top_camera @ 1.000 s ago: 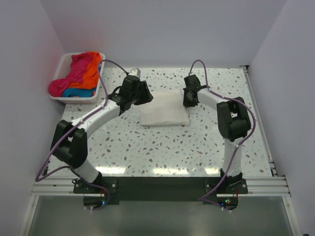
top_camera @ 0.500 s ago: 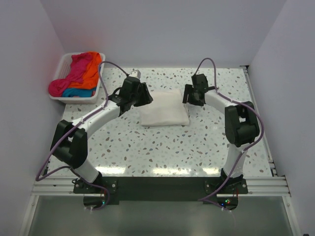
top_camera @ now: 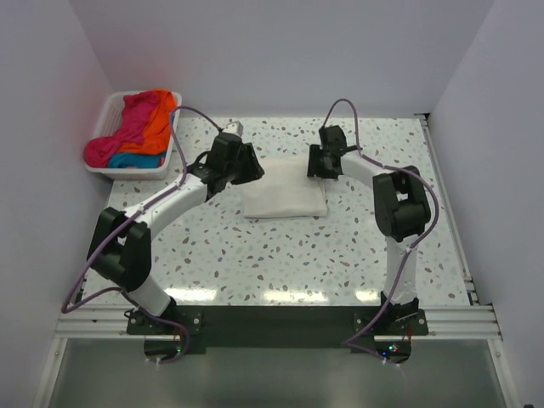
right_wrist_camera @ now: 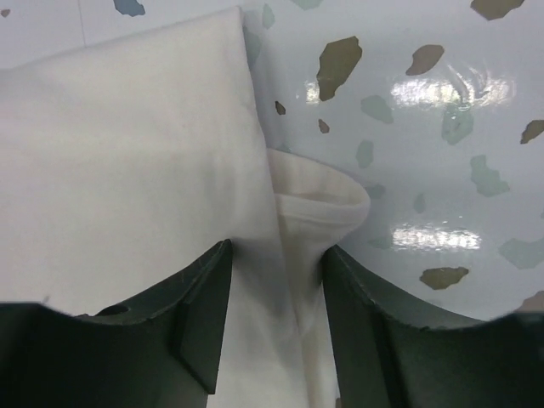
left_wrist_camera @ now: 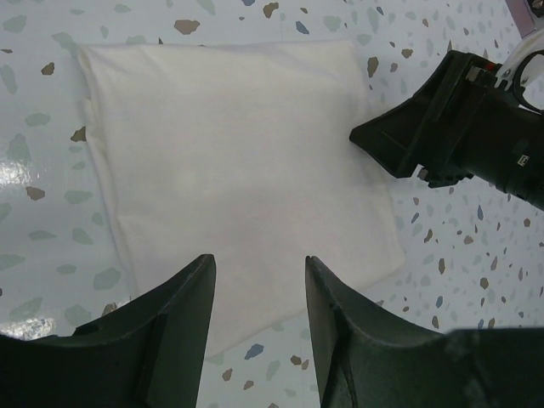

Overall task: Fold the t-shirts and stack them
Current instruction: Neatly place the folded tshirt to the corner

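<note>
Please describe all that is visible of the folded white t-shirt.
The t-shirt is cream-white cloth, folded into a roughly rectangular pad; no print shows. It lies flat on the speckled table between the arms. At one edge a small loop of an inner layer sticks out; the open fingers of the right gripper stand low astride that edge. The left gripper, also open, hovers over the opposite side.

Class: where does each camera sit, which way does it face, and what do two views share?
Top external: above and behind the robot, facing down at the speckled table; both arms show.
Left wrist: faces down past the left gripper at the folded cream-white cloth t-shirt.
Right wrist: faces down past the right gripper at that t-shirt's edge.
Shared: both wrist views show the t-shirt.
</note>
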You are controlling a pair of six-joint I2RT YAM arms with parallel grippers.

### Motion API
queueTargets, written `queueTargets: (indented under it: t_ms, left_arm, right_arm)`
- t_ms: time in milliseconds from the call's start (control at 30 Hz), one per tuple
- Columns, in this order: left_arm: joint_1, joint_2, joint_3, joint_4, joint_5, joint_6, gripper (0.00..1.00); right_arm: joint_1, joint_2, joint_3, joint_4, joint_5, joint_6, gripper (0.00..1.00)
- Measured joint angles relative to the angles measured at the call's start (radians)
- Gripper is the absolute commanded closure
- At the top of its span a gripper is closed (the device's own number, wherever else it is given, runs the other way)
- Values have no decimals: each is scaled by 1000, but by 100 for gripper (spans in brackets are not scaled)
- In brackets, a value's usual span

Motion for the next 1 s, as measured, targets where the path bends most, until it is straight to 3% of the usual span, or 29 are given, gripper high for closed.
queueTargets:
  t_ms: [67,100,167,467,1000]
  left_arm:
    - [0,0,0,0,1,0,49]
    - [0,0,0,0,1,0,49]
    - [0,0,0,0,2,0,49]
    - [0,-2,0,-4,10,9,49]
    - [-14,-43,-68,-4,79,22,50]
  right_arm:
    - [14,16,20,-9,19,-4,66]
    - [23,20,26,-13,33,-3,81]
    - [35,23,31,-18,46,6,100]
    - [4,-25,-14,-73,140,156,100]
    - [-422,-389,-410,-415,386,505,100]
